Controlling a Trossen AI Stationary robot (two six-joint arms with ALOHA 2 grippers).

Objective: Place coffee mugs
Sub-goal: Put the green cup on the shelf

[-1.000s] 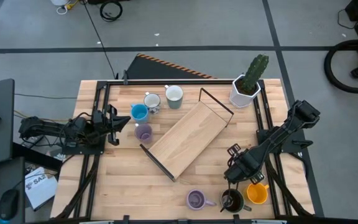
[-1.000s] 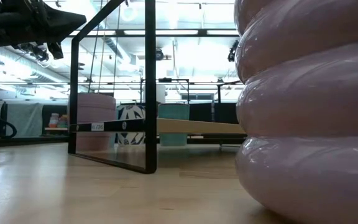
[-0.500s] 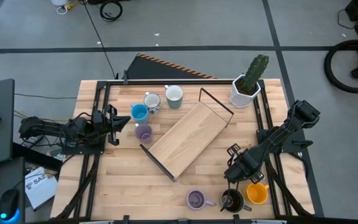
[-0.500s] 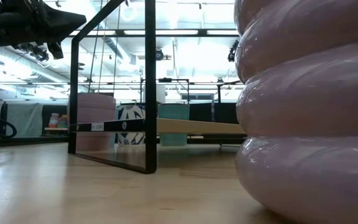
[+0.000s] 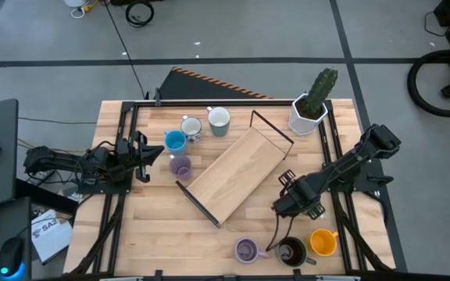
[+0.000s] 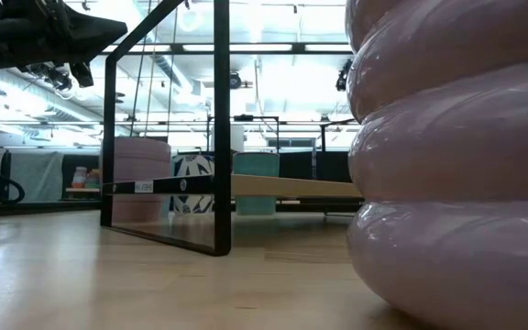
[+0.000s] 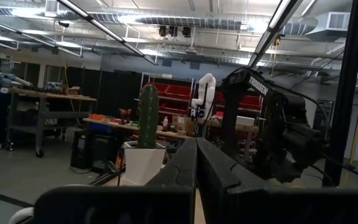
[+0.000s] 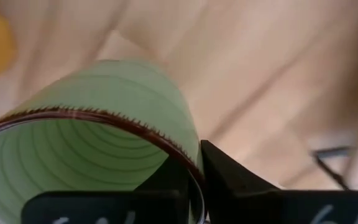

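Observation:
The right wrist view shows a green coffee mug (image 8: 104,130) with a brown rim, and my right gripper (image 8: 194,168) is shut on it. From above, that gripper (image 5: 286,204) covers the mug, just right of the wooden rack (image 5: 233,176). A lavender mug (image 5: 246,250), a dark brown mug (image 5: 291,252) and an orange mug (image 5: 323,243) stand at the near edge. Blue (image 5: 175,140), patterned white (image 5: 191,127), grey (image 5: 219,120) and lavender (image 5: 180,165) mugs stand far left. My left gripper (image 5: 151,152) waits shut at the table's left side. My right gripper pinches the green mug's rim and wall (image 8: 188,155), one finger (image 8: 169,183) inside the mug and the other (image 8: 229,180) outside. The fingers reach down over the rim from above. I cannot tell whether the mug's bottom is clear of the table.
The rack has black wire frames at both ends (image 5: 272,129) and lies diagonally across the table's middle. A white hexagonal pot with a cactus (image 5: 309,113) stands at the far right corner. In the low view a lavender mug (image 6: 447,165) fills the right side.
My right gripper has gone away from the mugs at the near edge, toward the far left and the wooden rack. The dark brown and orange mugs have stayed in place.

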